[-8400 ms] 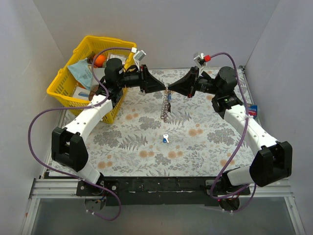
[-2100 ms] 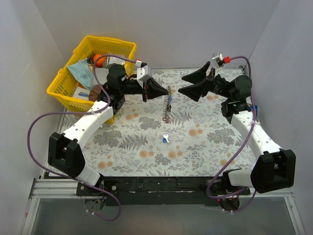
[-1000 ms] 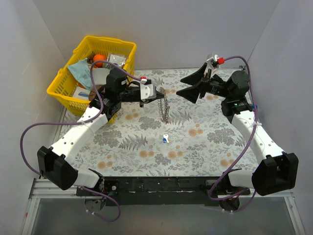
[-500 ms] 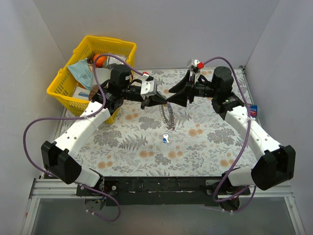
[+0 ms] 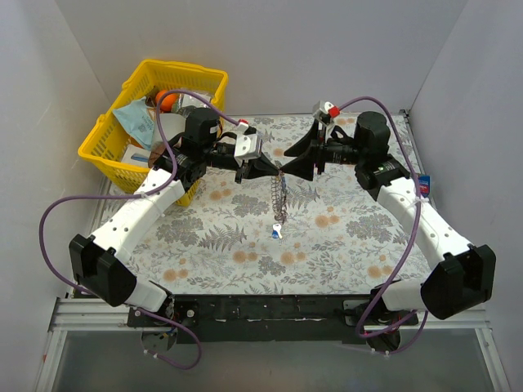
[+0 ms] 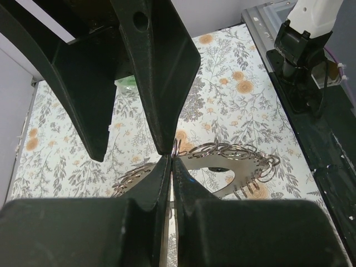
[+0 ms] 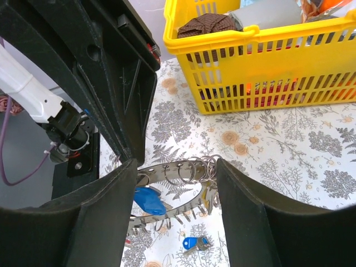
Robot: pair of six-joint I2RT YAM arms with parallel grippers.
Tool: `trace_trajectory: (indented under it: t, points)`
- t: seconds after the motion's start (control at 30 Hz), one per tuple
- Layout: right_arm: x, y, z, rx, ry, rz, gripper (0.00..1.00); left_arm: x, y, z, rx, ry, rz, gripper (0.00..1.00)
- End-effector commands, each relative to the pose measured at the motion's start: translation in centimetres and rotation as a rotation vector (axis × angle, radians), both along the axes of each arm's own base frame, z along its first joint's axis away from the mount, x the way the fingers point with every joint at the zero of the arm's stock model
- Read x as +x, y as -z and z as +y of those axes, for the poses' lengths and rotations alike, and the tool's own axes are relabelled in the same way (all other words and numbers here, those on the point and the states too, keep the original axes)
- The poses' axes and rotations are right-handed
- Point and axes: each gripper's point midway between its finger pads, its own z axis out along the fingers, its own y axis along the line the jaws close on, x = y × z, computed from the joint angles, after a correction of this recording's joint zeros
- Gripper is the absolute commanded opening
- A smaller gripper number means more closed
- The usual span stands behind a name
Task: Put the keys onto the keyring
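The keyring [image 5: 279,196], a silvery band strung with small rings, hangs from my left gripper [image 5: 272,169], which is shut on its top edge [image 6: 171,161]. A blue key [image 7: 147,200] dangles from the keyring [image 7: 178,167]. My right gripper [image 5: 286,162] faces the left one tip to tip. Its jaws stand part open [image 7: 175,161]; one fingertip [image 6: 166,146] touches the ring beside the left grip. The other fingertip [image 6: 100,157] is off to the side. A blue-and-white key [image 5: 277,231] lies loose on the floral mat below [image 7: 192,243].
A yellow basket [image 5: 155,114] full of odds and ends stands at the back left, close behind the left arm [image 7: 250,39]. A small blue object [image 5: 422,181] sits at the mat's right edge. Purple cables loop from both arms.
The right gripper has swung in from the back right to the keyring's top, its jaws now part open. The left gripper has shifted slightly toward the front with the ring, which now hangs straight.
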Motion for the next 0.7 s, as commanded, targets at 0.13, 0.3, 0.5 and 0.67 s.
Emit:
trace_trajectory:
  t: [0.13, 0.3, 0.5, 0.67]
  points:
    - [-0.1, -3.4, -0.4, 0.043, 0.06, -0.092, 0.69, -1.4, -2.3, 0.0, -0.046, 0.065, -0.035, 0.0]
    - [-0.6, -3.9, -0.3, 0.056, 0.031, -0.092, 0.68, -1.1, -1.4, 0.0, -0.015, 0.054, -0.024, 0.0]
    - [-1.8, -3.8, 0.0, 0.046, -0.05, -0.069, 0.62, -0.6, -1.2, -0.1, -0.007, 0.038, -0.022, 0.0]
    - [-3.0, -3.0, 0.8, 0.009, -0.088, -0.041, 0.55, -0.2, -1.3, -0.1, -0.002, 0.02, -0.03, 0.0]
